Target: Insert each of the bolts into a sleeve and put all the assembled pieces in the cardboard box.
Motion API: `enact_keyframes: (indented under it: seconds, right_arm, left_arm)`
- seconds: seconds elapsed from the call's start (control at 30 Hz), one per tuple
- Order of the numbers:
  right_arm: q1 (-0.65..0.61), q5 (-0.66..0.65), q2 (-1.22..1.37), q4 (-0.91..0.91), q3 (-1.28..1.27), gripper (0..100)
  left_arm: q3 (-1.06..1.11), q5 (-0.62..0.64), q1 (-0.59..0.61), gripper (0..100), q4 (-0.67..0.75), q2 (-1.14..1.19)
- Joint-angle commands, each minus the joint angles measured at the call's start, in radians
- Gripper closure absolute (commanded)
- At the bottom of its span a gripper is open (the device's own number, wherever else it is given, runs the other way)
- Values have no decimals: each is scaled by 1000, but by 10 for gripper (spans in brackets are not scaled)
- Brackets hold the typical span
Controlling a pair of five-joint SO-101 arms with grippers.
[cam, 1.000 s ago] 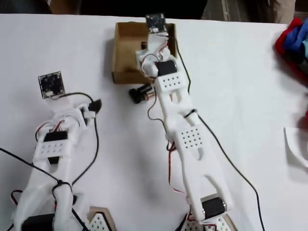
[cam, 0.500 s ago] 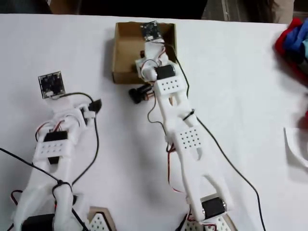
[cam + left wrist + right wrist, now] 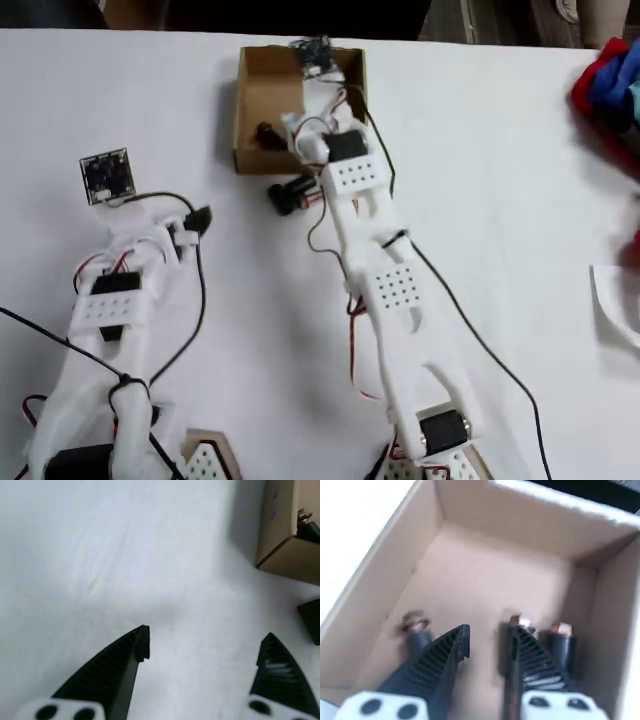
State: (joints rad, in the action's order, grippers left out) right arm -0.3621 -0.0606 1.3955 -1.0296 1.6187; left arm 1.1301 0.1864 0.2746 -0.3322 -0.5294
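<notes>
Cardboard box (image 3: pixel 520 520) matt; bolt heads (image 3: pixel 563 629) coppery metal.

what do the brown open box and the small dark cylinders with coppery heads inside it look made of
Brown open box: cardboard, matte tan walls with folded corners. Small dark cylinders: matte black, probably plastic or rubber sleeves. Their coppery heads: shiny with a reddish glint, likely metal bolts.

Robotics lab; white work table (image 3: pixel 520 150)
</notes>
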Motion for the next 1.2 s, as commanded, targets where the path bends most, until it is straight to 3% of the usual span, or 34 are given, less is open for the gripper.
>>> enact_keyframes:
  seconds: [0.0, 0.5, 0.73, 0.9, 1.17]
  right_arm:
    - [35, -8, -117, -4, 40, 879]
    - [101, -3, -137, -62, 49, 879]
    - [108, -5, -320, -552, 46, 879]
    - [84, -12, -395, -742, 35, 879]
    - [-67, -315, -407, -739, -83, 880]
  left_arm:
    - [-2, 3, 6, 649, 17, -8]
    - [-2, 3, 6, 649, 17, -8]
    - [-2, 3, 6, 649, 17, -8]
    - [-2, 3, 6, 649, 17, -8]
    - [-2, 3, 12, 649, 17, -8]
